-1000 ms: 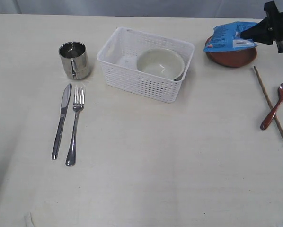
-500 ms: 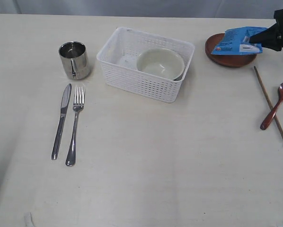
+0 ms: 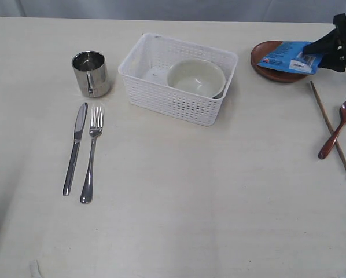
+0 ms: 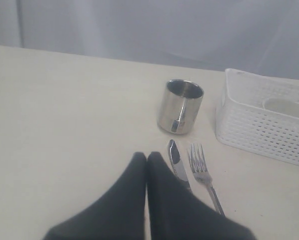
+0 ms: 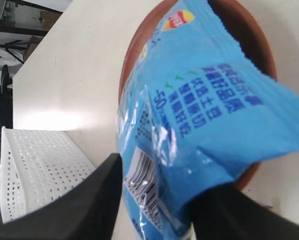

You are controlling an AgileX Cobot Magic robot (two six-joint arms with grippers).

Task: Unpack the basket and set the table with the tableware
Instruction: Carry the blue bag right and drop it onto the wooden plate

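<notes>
Your right fingers (image 5: 89, 200) are standing parted astride the blue packet (image 5: 199, 115), which is hiding half the plate (image 5: 249, 37); left fingers (image 4: 124, 200) are pressing together, empty.

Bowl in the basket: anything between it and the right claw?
Yes: the blue snack packet lies on the wooden plate between the open fingers of the right claw. Beyond it, only the basket wall; the bowl is uncovered.

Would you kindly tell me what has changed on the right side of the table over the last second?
The right claw carried the blue packet slightly rightward, lowered it onto the wooden plate, then opened, letting it go. The basket with its bowl, the cup, knife, fork, spoon and chopsticks stayed put.
</notes>
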